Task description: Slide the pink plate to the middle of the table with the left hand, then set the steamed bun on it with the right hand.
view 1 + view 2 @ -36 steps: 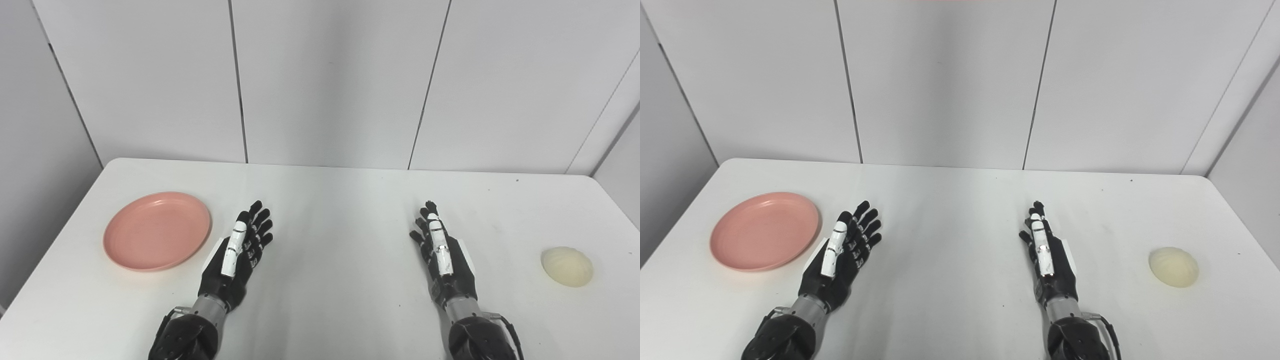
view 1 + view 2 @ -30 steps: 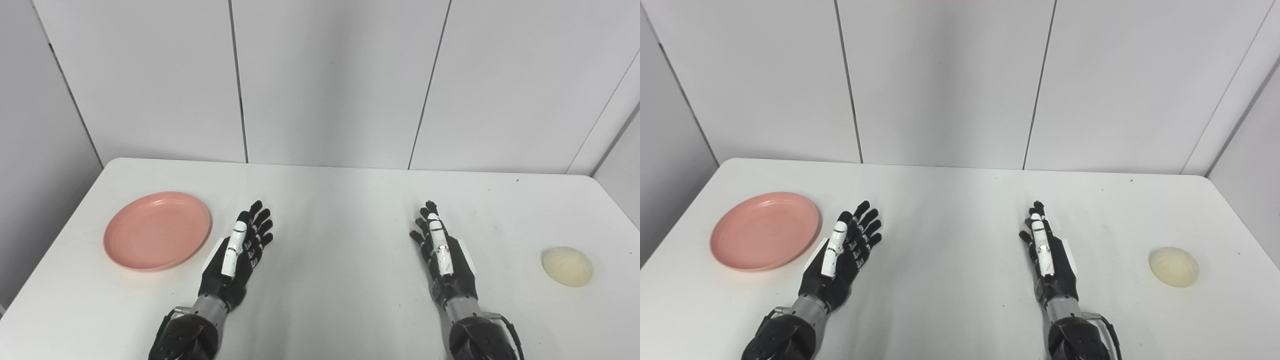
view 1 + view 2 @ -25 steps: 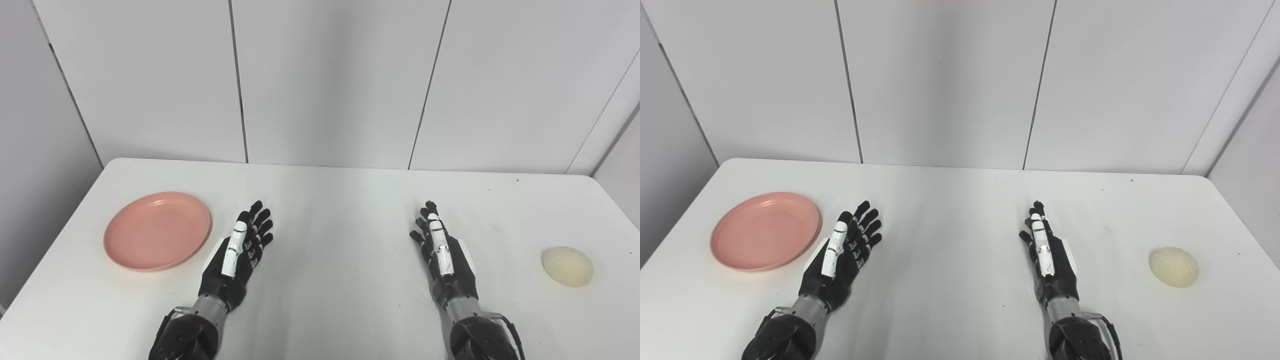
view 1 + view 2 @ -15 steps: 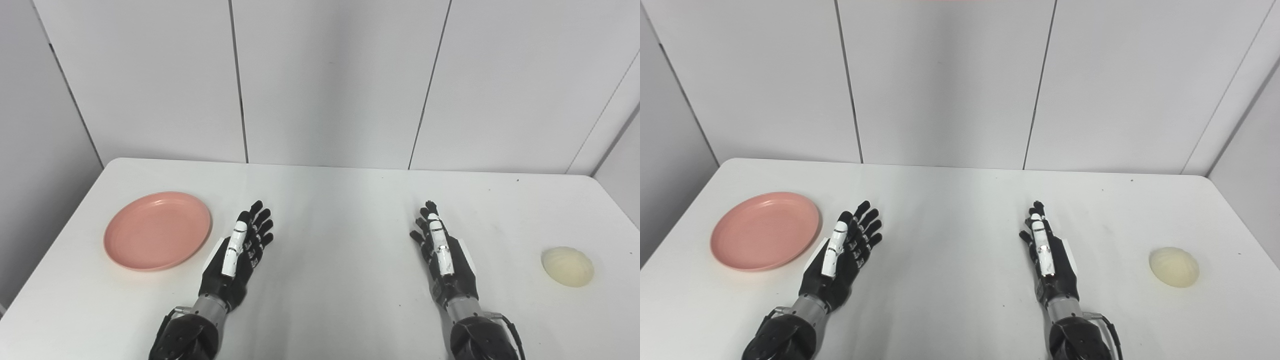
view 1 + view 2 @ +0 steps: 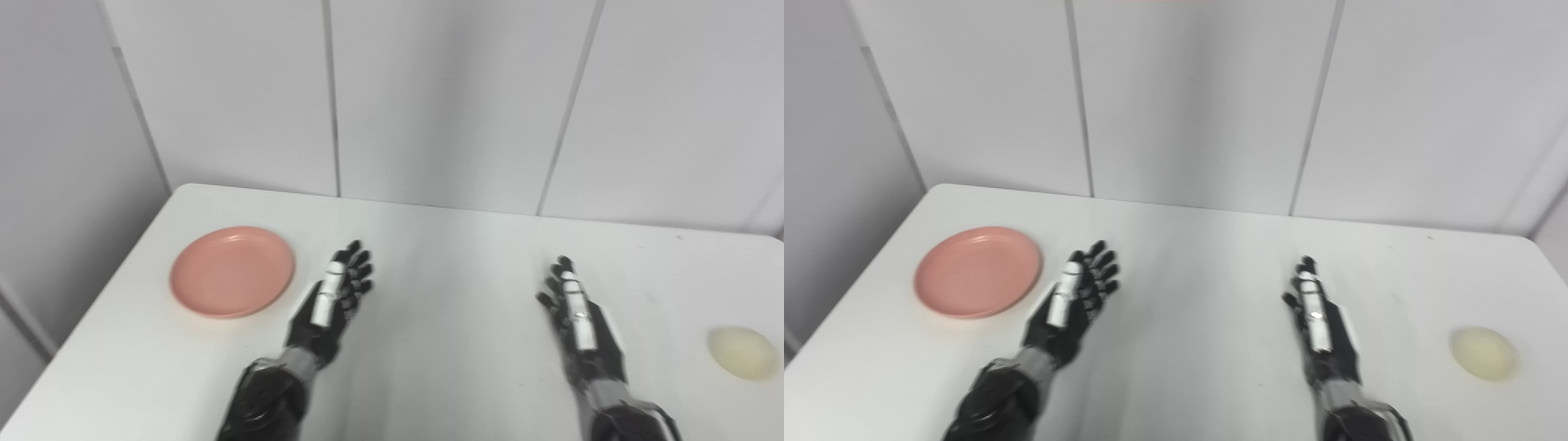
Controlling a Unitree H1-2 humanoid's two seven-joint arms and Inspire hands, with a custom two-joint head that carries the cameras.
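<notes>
Lying flat, pink plate; steamed bun apparently dome-up, slightly blurred.

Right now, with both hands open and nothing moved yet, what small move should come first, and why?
Probably the left hand should shift left to the rim of the round pink plate. The plate sits at the table's left side, untouched, just beside that open hand. The pale steamed bun lies far right, apart from the open right hand, and has no plate to go on yet.
</notes>
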